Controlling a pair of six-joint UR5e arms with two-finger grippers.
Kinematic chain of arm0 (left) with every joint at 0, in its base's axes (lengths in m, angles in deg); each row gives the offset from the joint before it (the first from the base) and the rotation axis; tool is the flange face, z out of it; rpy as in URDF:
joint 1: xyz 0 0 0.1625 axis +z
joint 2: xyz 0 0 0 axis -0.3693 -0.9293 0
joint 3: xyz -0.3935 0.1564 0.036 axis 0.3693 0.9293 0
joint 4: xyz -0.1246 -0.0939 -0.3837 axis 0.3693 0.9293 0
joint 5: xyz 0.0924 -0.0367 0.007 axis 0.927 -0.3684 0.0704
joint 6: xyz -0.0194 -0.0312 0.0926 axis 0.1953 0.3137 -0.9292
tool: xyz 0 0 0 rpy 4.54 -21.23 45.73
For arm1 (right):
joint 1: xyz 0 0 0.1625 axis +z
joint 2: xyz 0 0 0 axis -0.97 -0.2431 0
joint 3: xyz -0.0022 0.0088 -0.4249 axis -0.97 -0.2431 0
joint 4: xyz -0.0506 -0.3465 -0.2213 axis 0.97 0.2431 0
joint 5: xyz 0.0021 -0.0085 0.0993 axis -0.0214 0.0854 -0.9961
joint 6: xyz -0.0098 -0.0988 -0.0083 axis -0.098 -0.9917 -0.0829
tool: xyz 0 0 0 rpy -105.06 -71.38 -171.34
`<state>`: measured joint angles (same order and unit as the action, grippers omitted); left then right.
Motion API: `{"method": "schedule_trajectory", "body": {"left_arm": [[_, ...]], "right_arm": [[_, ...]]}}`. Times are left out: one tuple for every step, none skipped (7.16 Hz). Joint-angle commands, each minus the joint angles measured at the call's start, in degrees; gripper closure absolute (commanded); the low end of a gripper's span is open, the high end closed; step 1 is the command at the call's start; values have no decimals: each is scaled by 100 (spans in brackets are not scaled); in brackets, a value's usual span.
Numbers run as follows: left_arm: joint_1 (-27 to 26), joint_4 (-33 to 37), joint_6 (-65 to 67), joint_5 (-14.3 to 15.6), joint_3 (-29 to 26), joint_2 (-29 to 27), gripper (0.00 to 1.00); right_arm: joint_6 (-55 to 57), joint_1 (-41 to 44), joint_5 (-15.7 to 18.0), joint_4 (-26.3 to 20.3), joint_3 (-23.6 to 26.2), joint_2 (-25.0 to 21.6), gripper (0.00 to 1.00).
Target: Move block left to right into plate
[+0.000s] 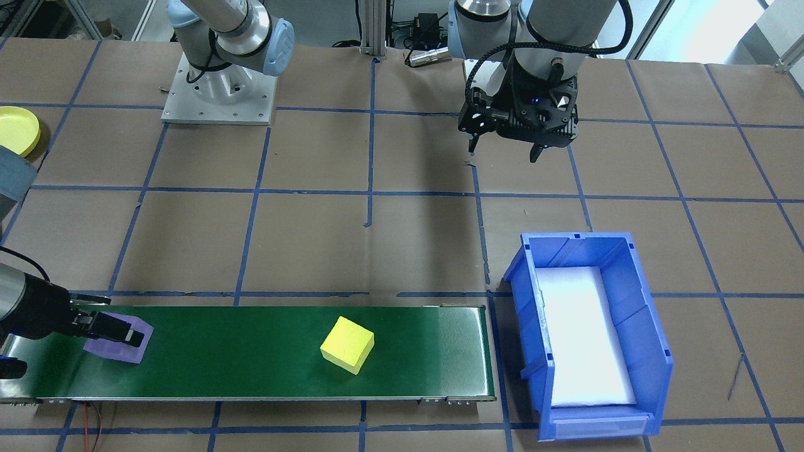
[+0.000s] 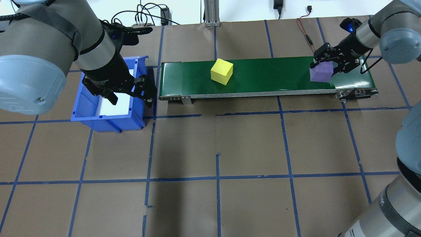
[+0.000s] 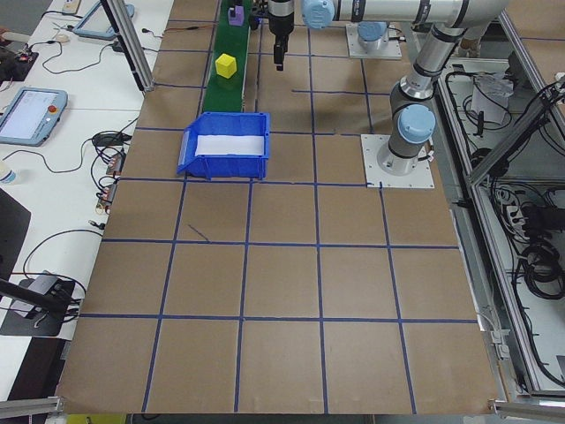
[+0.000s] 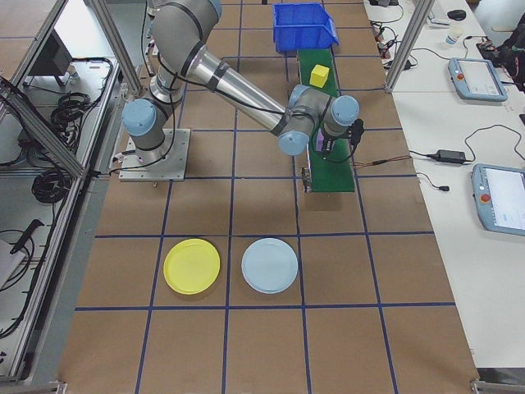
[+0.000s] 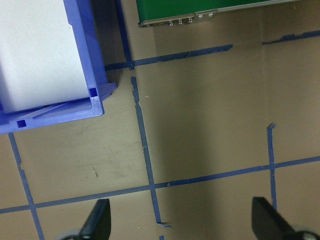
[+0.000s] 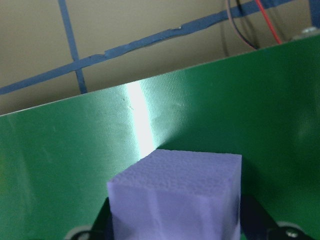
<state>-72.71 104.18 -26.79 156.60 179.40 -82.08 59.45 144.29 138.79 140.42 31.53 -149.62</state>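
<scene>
The right gripper [image 2: 324,67] reaches low over the far end of the green belt [image 2: 263,74], jaws clamped on the purple block [image 2: 320,73] — the block sits on the belt. The left gripper [image 2: 130,95] hangs above the tabletop [image 2: 217,148] beside the blue bin [image 2: 108,120], jaws apart and empty. The yellow plate [image 4: 191,266] lies well apart from the belt — cut off at the front view's edge.
</scene>
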Motion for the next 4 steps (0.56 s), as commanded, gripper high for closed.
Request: {"method": "schedule_trajectory", "body": {"left_arm": [[25, -41, 16, -12, -5, 11, 0], [25, -41, 42, -12, -5, 19, 0], [51, -50, 8, 14, -31, 19, 0], [60, -111, -1, 41, -153, 98, 0]], "right_arm": [[29, -7, 406, 24, 20, -16, 48], [-41, -7, 730, 24, -67, -50, 54], [-486, -85, 1168, 33, -259, -303, 55], [-916, -312, 1695, -2, -296, -497, 56]]}}
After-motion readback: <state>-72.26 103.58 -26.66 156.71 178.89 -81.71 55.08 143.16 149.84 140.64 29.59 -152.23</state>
